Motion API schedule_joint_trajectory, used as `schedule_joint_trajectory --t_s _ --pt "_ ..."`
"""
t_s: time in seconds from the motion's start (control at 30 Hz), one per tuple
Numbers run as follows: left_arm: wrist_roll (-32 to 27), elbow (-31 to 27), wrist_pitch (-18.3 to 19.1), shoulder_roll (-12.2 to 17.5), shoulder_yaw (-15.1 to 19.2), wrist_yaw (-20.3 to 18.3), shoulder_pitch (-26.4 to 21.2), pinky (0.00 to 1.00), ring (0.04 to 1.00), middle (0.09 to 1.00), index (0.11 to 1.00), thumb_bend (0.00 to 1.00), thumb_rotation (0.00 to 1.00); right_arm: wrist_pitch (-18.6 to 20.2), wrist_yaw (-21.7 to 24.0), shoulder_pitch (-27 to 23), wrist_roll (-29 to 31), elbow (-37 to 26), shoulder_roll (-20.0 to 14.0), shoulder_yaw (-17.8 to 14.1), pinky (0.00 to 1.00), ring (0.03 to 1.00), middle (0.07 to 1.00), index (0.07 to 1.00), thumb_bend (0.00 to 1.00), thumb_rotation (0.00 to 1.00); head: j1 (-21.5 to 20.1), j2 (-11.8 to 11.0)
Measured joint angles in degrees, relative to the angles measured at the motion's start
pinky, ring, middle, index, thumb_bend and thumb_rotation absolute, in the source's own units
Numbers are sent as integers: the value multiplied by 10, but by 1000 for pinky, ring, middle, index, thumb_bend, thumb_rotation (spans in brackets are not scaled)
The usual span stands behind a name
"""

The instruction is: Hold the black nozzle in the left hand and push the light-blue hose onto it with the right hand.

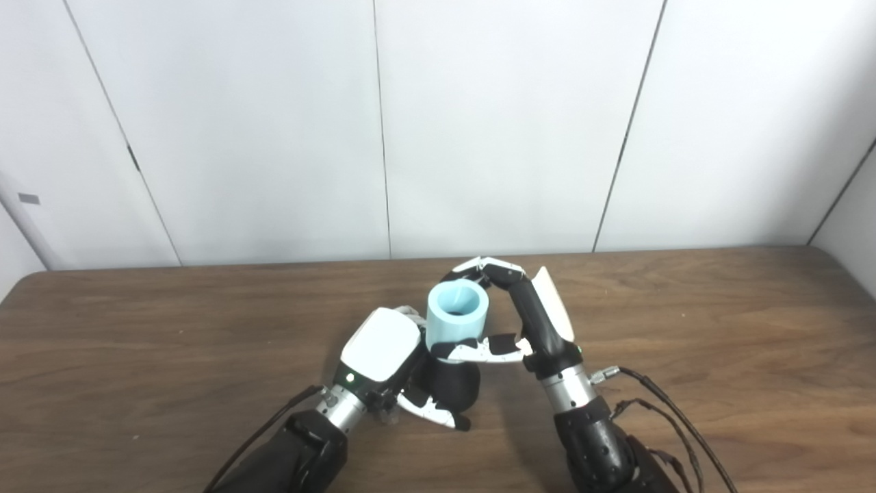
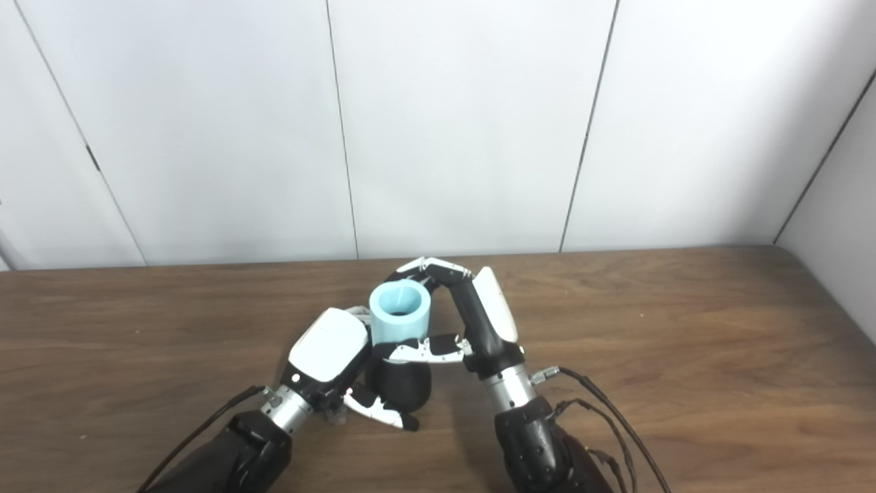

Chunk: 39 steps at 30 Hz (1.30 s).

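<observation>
A plain white panelled wall (image 1: 479, 123) with thin dark seams stands behind a brown wood-grain table (image 1: 718, 322), which fills the lower half of both head views. Both arms come up from the bottom edge and meet near the middle of the tabletop, a little toward the near side.

The left hand (image 1: 380, 356), white-backed with a small green light near its wrist, is wrapped around the black nozzle (image 1: 453, 385). Its thumb crosses under the front of the nozzle's rounded dark body and its fingers are hidden behind, so the hand is clamped on the part. The nozzle stands roughly upright, just above or on the table; which of the 2 cannot be told from here.

The light-blue hose (image 1: 457, 315), a short thick-walled tube, sits directly on top of the nozzle with its open end facing up and slightly toward the cameras. Its lower end meets the nozzle's upper part, though the joint itself is covered by fingers.

The right hand (image 1: 530, 322) grips the hose from the right side: its fingers (image 1: 493, 268) curl over the far rim, and its thumb reaches across the near side at the hose's base, closed on it. A dark cable (image 1: 657, 390) trails from the right wrist along the table.
</observation>
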Motion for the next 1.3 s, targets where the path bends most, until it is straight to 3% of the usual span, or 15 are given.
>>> schedule_joint_trajectory --t_s 0.1,0.27,0.53,0.73,0.93,1.1,1.3 --pt "0 0 0 -1 0 -2 -1 674 485 429 499 502 0 51 58 13 8 -9 -11 13 810 926 962 976 994 451 0 0" --pt "0 -2 0 -1 0 -3 -1 684 488 427 489 502 0 134 128 59 32 -19 -13 20 945 998 1000 1000 1000 509 -2 -2" --pt "0 -2 0 -1 0 -3 0 677 481 427 509 501 0 228 190 63 54 -69 2 9 955 1000 1000 1000 1000 576 -2 -2" --pt "0 -2 0 -1 0 -3 0 676 480 429 513 501 0 310 231 62 142 -93 30 -40 999 1000 1000 1000 1000 549 -5 -1" --pt "0 -2 -1 -1 -1 -3 -1 667 481 420 498 501 0 334 249 62 224 -93 46 -84 1000 1000 1000 1000 1000 518 -7 -2" --pt "0 -1 -1 -1 -1 -3 -1 676 471 405 511 498 0 333 236 62 237 -89 46 -116 1000 1000 1000 1000 1000 598 -11 -4" --pt "0 -1 -2 -1 -2 -2 -1 666 469 410 519 498 0 319 227 62 260 -80 43 -158 1000 1000 1000 1000 1000 532 -15 -5"
